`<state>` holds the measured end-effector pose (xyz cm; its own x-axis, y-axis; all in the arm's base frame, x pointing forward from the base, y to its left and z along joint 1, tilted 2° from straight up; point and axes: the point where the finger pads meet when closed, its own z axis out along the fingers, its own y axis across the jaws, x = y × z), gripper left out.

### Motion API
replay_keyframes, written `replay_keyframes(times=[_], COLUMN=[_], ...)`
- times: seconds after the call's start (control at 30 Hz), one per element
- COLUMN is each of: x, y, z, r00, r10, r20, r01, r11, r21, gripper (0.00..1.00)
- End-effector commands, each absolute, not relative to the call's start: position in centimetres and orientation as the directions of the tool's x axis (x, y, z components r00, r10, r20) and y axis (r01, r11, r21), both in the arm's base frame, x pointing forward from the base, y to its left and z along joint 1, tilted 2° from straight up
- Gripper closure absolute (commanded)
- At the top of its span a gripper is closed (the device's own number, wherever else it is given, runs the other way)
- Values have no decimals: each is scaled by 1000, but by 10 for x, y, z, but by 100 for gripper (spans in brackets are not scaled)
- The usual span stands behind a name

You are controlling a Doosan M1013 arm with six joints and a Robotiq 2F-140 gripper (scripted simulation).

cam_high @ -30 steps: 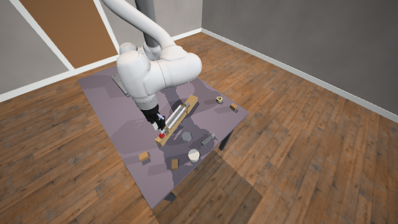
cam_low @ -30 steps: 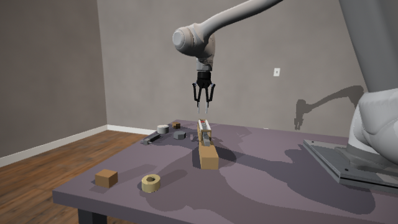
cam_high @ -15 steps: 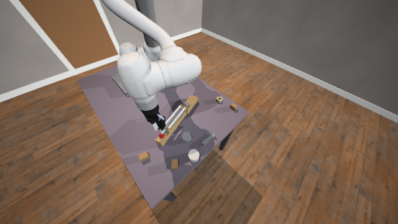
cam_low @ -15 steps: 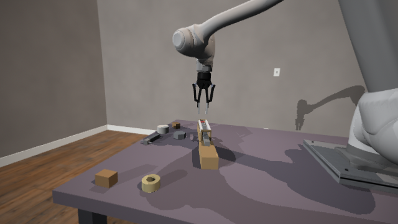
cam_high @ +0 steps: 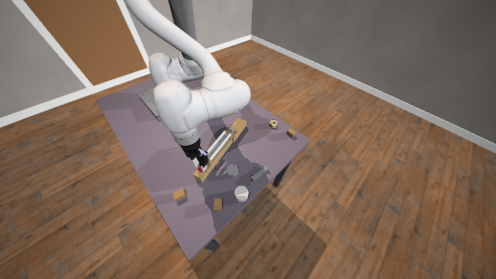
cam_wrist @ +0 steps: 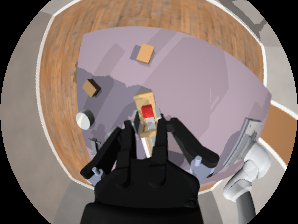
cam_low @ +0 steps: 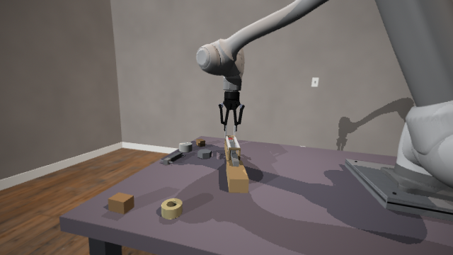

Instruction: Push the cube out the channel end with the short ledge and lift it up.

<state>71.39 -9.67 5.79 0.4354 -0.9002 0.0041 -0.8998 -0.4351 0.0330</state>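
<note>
While fingers (cam_high: 201, 166) (cam_low: 230, 132) straddle it | red cube (cam_high: 200, 169) (cam_low: 230, 139) (cam_wrist: 147, 111) | at channel's (cam_high: 221, 146) (cam_low: 233, 143) (cam_wrist: 146, 146) end

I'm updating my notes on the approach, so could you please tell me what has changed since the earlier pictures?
The gripper has moved down, bringing its fingertips close about the red cube. Nothing appears grasped or released. The cube and the loose objects look unmoved.
</note>
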Motion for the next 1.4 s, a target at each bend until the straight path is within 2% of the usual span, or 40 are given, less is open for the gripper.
replay_keyframes(times=[0.0, 0.4, 1.37], x=[714, 713, 713], y=[-97, -97, -97], z=[54, 36, 35], r00=[435, 435, 435], r10=[-900, -900, -900], r20=[4, 4, 4], r01=[-900, -900, -900], r11=[-435, -435, -435], r21=[33, 33, 33], gripper=[75, 75, 75])
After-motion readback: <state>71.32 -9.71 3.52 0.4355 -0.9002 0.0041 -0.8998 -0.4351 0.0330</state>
